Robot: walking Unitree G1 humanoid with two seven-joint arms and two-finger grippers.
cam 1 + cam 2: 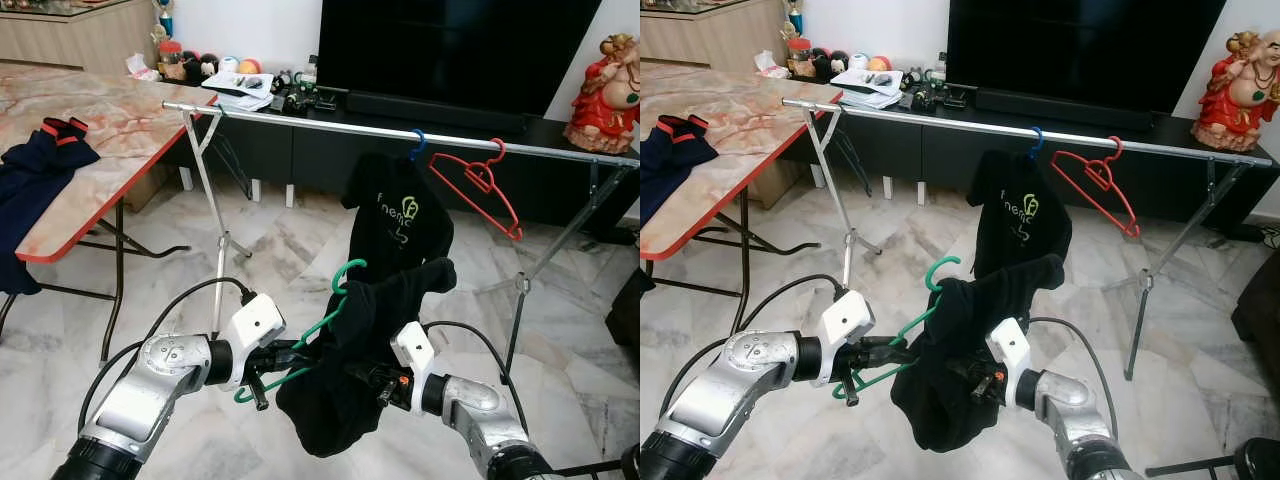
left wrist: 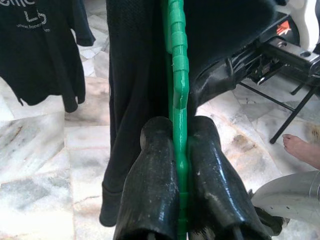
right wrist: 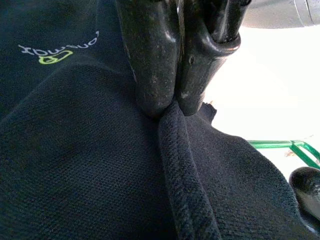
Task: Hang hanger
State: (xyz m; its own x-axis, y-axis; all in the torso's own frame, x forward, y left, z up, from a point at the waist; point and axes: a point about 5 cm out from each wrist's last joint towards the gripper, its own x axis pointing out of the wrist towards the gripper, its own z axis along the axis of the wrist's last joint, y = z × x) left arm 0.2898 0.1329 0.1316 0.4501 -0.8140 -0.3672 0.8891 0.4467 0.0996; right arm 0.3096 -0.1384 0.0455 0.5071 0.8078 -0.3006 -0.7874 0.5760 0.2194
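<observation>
A green hanger [image 1: 330,315] with a black garment [image 1: 345,385] draped over it hangs between my two arms, low over the floor. My left gripper [image 1: 268,368] is shut on the hanger's green bar [image 2: 179,150], a finger [image 2: 150,190] on each side of it. My right gripper [image 1: 372,378] is shut on a fold of the black garment [image 3: 170,112]. Beyond stands a metal clothes rail [image 1: 330,125]. On it hang a black T-shirt [image 1: 395,215] on a blue hook and an empty red hanger [image 1: 480,185].
A marble-topped table [image 1: 90,130] with dark blue clothing [image 1: 35,165] stands at the left. Behind the rail runs a low black cabinet [image 1: 300,140] with a TV [image 1: 450,45], and a red figurine [image 1: 605,90] at the right. A person's bare foot [image 2: 300,149] rests on the floor.
</observation>
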